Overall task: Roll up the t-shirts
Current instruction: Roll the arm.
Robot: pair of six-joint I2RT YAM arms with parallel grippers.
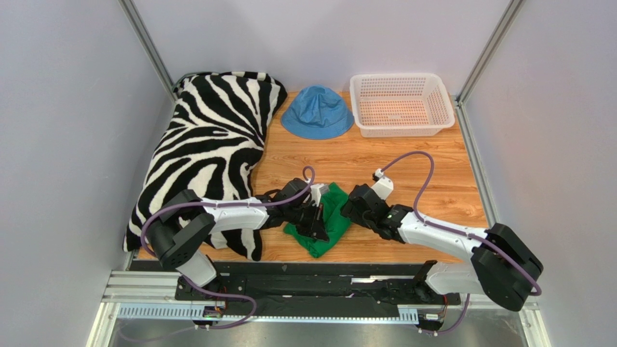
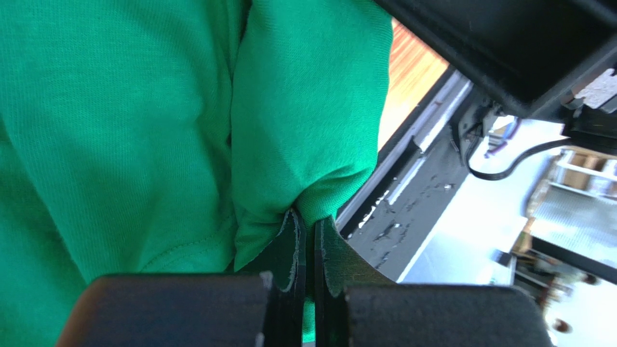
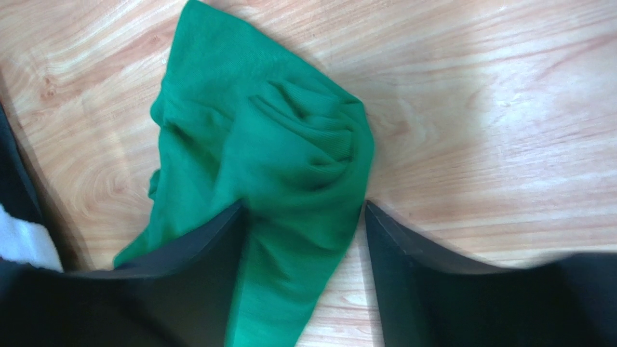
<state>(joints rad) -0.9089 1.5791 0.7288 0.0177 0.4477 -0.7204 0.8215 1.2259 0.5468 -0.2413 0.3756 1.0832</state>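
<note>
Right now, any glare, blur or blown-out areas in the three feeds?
Top view: evenly lit, sharp, soft shadows. Left wrist: t-shirt fills the left of the frame in focus, fingers slightly soft, background at right blown out. Right wrist: glare patch on the table, t-shirt slightly smeared.

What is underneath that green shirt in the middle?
The wooden table shows all around the green shirt, so the shirt lies on that. Whatever sits beneath its bunched folds is covered and cannot be seen.
</note>
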